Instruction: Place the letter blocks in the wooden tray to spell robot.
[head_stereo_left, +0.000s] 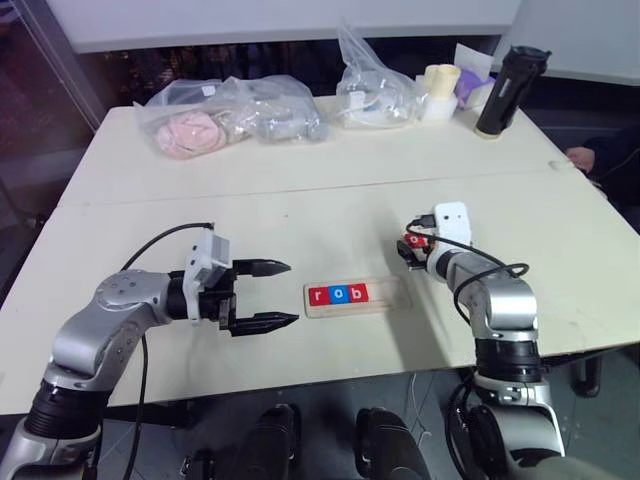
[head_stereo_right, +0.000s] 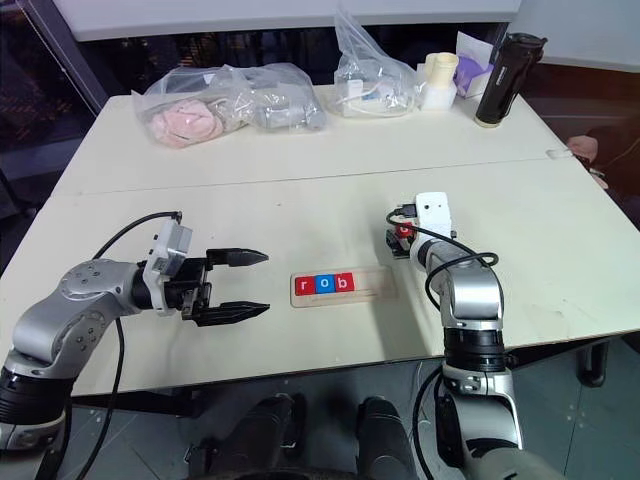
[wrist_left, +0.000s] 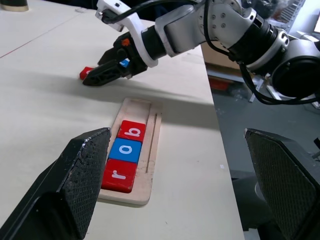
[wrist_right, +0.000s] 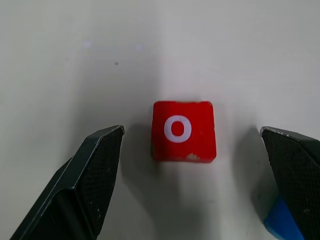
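Tray: long pale-wood tray (head_stereo_left: 357, 297) holds red r, blue o, red b tiles (head_stereo_left: 338, 294).
R fingers (wrist_right: 192, 165): spread, astride red square o tile (wrist_right: 183, 131), right of tray.
L fingers (head_stereo_left: 262, 295): spread, left of tray.

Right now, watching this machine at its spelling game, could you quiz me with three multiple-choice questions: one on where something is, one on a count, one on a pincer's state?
1. Where is the loose red o block?
A. on the table between the right pincer's fingers
B. in the wooden tray
C. beside the black bottle

2. How many blocks sit in the tray?
A. one
B. three
C. five

3. The left pincer is:
A. shut on a block
B. shut, empty
C. open, empty

Answers: 1 A, it lies flat on bare tabletop; 2 B, r, o, b fill the tray's left end; 3 C, its fingers stand apart holding nothing.
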